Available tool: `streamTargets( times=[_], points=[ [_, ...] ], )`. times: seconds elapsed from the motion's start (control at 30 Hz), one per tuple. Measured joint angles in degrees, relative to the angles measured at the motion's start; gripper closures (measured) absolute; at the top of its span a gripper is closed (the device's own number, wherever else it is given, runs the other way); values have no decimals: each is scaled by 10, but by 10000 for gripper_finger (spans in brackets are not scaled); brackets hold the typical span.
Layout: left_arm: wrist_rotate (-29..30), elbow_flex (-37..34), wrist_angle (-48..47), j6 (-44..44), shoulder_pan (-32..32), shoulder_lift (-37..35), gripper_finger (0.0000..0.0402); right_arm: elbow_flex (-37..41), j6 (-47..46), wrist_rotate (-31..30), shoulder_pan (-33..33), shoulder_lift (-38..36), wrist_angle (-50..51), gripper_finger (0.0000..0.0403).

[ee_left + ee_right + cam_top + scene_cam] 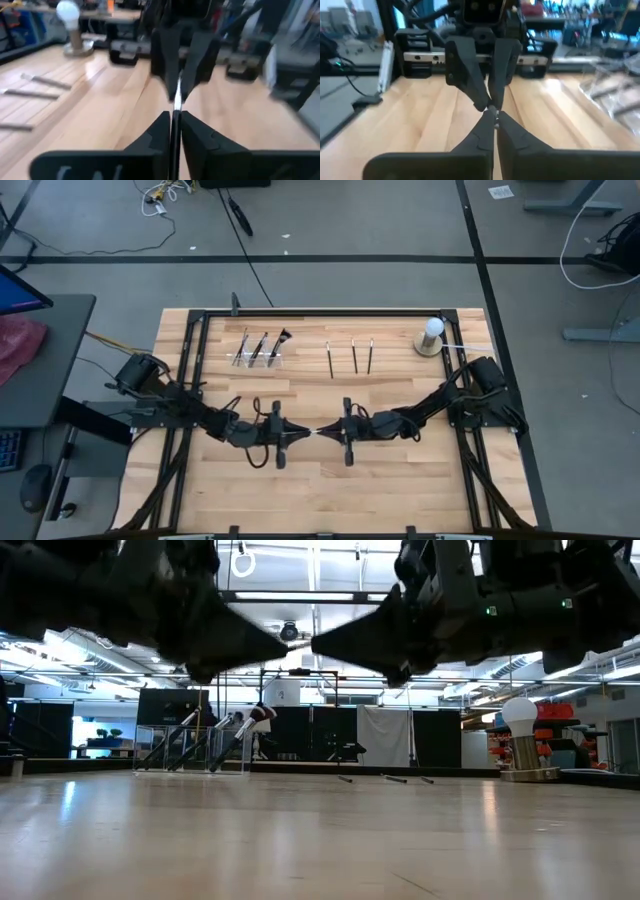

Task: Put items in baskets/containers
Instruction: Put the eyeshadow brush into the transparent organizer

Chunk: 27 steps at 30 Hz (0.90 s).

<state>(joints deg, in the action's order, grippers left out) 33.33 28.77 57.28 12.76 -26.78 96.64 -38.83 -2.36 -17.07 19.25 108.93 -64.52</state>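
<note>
My left gripper (pixel 300 434) and my right gripper (pixel 328 432) meet tip to tip above the middle of the table. Both are shut on one thin makeup brush (pixel 175 97), which runs level between them. They also show in the low view, the left gripper (pixel 285 643) and the right gripper (pixel 318 643), well above the wood. The clear holder (pixel 258 354) stands at the far left with three brushes leaning in it (pixel 215 737). Three more brushes (pixel 352 356) lie flat on the table to its right. My left gripper pinches one end of the brush (pixel 174 131) between its two fingers, coming level from the table's left, fingers along the brush. The brush is level and clear of the table. My right gripper pinches the brush's other end (pixel 494 114) between its fingertips, coming level from the table's right, fingers along the brush. How much of the brush lies between the fingers is hidden.
A white bulb on a round wooden base (pixel 431 336) stands at the far right. A black frame (pixel 330 310) runs round the table's far and side edges. Bare wood lies in front of the grippers toward the near edge (pixel 320 500).
</note>
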Motion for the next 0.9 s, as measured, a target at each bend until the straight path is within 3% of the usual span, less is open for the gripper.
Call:
streamTargets(
  times=[0.2,0.33,0.47,0.63,0.9],
  points=[
    [12,-1,-80,4,0,0,270,-19,-33,-19,-5,-37,142,399],
    [32,-1,-89,3,0,0,216,-79,-35,-20,-7,-55,305,400],
    [41,13,-127,-2,0,0,192,-153,-32,-18,-7,-55,461,401],
    [40,64,-265,-4,0,0,212,-186,-3,-20,-7,-53,502,401],
    [40,126,-349,-6,0,0,314,-186,0,-20,-7,-52,492,401]
  ],
)
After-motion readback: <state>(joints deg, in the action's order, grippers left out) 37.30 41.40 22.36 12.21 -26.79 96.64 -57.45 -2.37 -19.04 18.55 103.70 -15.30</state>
